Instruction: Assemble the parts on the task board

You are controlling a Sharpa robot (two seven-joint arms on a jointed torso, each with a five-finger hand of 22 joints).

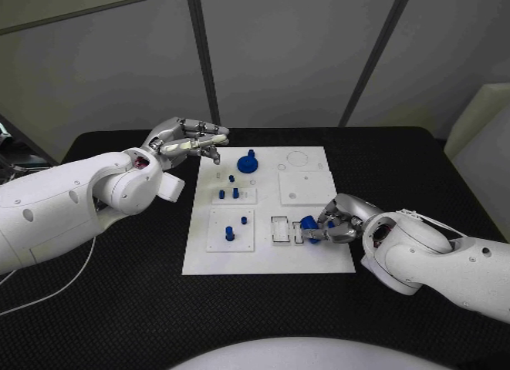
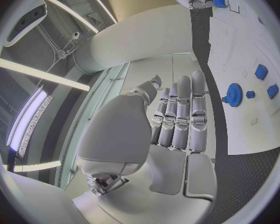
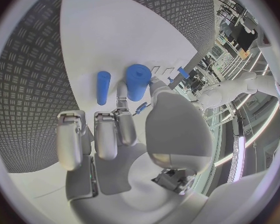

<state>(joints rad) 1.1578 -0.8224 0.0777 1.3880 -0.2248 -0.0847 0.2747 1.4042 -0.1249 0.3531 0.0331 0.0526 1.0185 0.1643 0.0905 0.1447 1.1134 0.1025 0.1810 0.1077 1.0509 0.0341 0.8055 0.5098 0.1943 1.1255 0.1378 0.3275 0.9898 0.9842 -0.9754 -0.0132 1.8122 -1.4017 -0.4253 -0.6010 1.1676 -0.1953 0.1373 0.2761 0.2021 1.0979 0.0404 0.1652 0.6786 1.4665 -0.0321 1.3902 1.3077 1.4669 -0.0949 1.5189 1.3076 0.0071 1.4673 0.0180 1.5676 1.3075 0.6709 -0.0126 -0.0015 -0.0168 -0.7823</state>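
The right robot hand lies low over the near right part of the task board, fingers curled round a blue cylinder, a slimmer blue peg lying beside it. The left robot hand hovers off the board's far left corner above the black bench, fingers together, holding nothing, near the blue gear.

No legible text — seemingly none.

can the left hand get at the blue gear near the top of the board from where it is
Probably yes. The left hand hovers just off the task board's far left corner, holding nothing, and the blue gear stands close beside it with nothing between them.
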